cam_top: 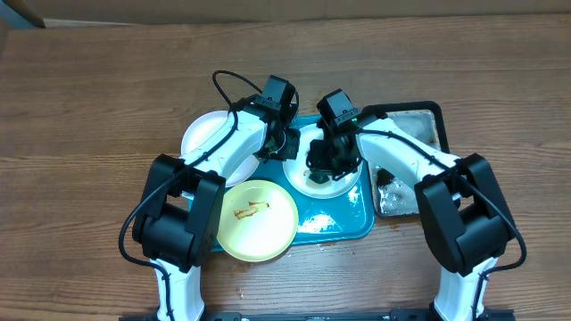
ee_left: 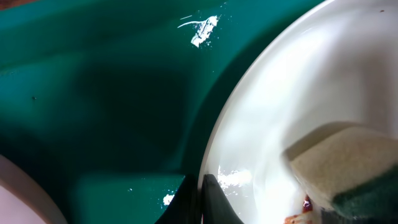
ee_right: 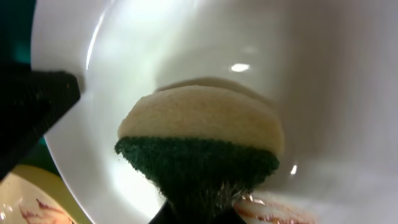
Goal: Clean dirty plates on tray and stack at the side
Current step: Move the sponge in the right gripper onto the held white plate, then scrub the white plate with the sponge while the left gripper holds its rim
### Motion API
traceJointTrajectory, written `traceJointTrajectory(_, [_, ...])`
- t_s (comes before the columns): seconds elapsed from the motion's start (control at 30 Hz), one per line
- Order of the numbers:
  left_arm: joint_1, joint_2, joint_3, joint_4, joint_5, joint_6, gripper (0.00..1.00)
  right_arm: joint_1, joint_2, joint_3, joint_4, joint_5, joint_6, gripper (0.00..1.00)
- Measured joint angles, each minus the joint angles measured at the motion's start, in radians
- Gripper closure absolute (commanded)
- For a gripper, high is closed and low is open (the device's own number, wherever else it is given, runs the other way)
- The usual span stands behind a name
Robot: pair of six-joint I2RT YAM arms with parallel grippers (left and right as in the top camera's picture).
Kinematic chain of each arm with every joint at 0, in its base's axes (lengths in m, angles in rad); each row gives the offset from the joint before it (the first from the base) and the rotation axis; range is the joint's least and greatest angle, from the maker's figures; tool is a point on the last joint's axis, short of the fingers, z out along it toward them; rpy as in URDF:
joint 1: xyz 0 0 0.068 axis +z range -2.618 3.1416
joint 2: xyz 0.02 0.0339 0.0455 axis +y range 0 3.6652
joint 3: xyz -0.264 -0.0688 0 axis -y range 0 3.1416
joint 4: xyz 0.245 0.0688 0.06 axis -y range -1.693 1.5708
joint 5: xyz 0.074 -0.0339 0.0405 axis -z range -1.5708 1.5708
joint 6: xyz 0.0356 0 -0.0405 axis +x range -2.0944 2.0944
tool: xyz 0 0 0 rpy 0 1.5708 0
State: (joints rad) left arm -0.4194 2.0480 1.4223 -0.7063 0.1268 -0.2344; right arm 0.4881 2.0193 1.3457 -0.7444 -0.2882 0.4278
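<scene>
A white plate (cam_top: 332, 185) lies in the right half of the teal tray (cam_top: 352, 223). My left gripper (cam_top: 287, 147) is shut on its left rim, as the left wrist view shows (ee_left: 202, 199). My right gripper (cam_top: 323, 165) is shut on a yellow and green sponge (ee_right: 199, 137) and presses it onto this plate (ee_right: 323, 74), next to a brown smear (ee_right: 273, 211). The sponge also shows in the left wrist view (ee_left: 348, 162). A yellow-green plate (cam_top: 257, 218) with a brown smear overhangs the tray's front left edge. A second white plate (cam_top: 210, 134) lies at the tray's left, partly under my left arm.
A black tray (cam_top: 412, 125) with foamy water stands against the teal tray's right side, under my right arm. White foam (cam_top: 317, 223) lies on the teal tray's front part. Bare wooden table (cam_top: 89, 134) lies on both sides and behind.
</scene>
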Motion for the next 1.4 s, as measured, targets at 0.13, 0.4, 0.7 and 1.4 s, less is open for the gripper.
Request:
traceJointTrajectory(0.13, [0.000,0.000,0.000,0.000,0.000,0.000,0.96,0.002,0.007,-0.001,0.092,-0.045,0.033,0.96])
traceJointTrajectory(0.4, [0.002,0.000,0.000,-0.004,-0.005,-0.001,0.96,0.028,0.007,-0.001,0.163,-0.108,0.105,0.96])
traceJointTrajectory(0.7, [0.009,0.001,0.000,-0.015,-0.034,0.000,0.96,0.079,0.007,0.000,0.156,-0.089,0.152,0.96])
traceJointTrajectory(1.4, [0.009,0.019,0.035,-0.052,-0.062,-0.003,0.96,0.090,0.013,0.018,0.134,0.024,0.152,0.96])
